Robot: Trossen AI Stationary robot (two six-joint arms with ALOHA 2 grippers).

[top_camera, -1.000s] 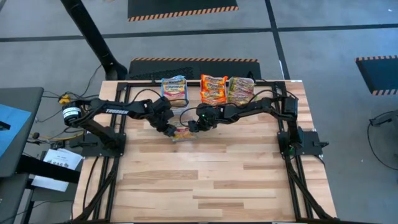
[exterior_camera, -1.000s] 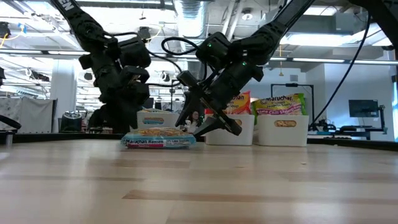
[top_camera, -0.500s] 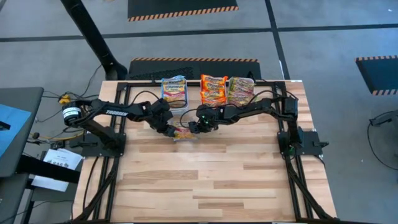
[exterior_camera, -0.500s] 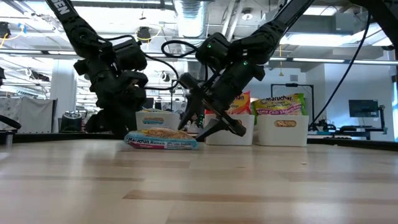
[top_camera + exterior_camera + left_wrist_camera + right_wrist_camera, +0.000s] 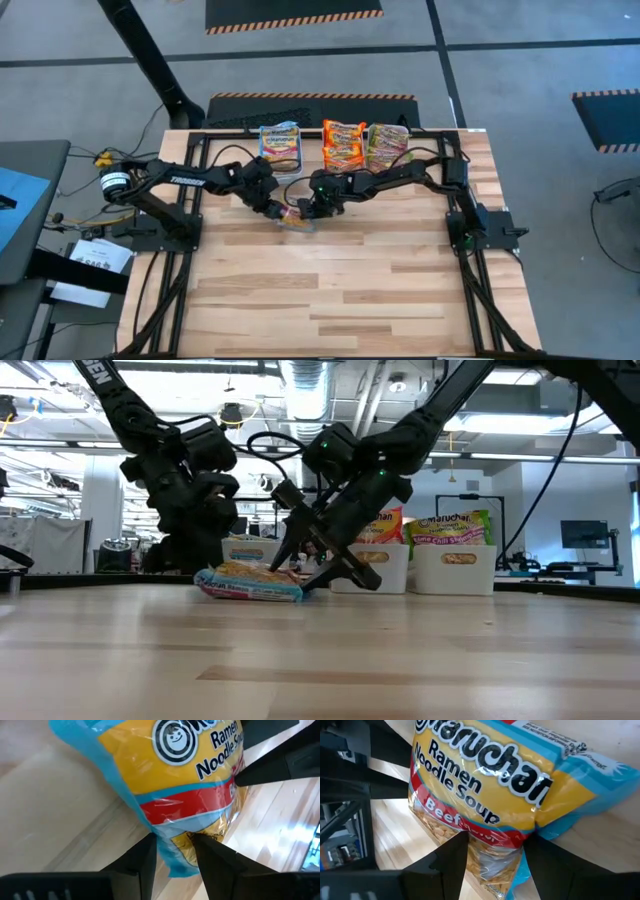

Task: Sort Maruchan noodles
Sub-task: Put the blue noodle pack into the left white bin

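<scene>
My right gripper (image 5: 303,211) has slid in, fingers spread astride the blue beef Maruchan packet (image 5: 250,582) lying on the table (image 5: 350,290) before the bins, joining my left gripper (image 5: 282,211), which pinches its edge, so a pickup looks close.

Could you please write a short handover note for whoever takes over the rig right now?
Left claw: shut on the edge of the blue beef Maruchan packet lying mid-table.
Right claw: open, straddling the same packet's other end.
Done: the three white bins at the table's far edge hold blue, orange and green packets.
Left: this packet probably goes to the blue-packet bin.
</scene>
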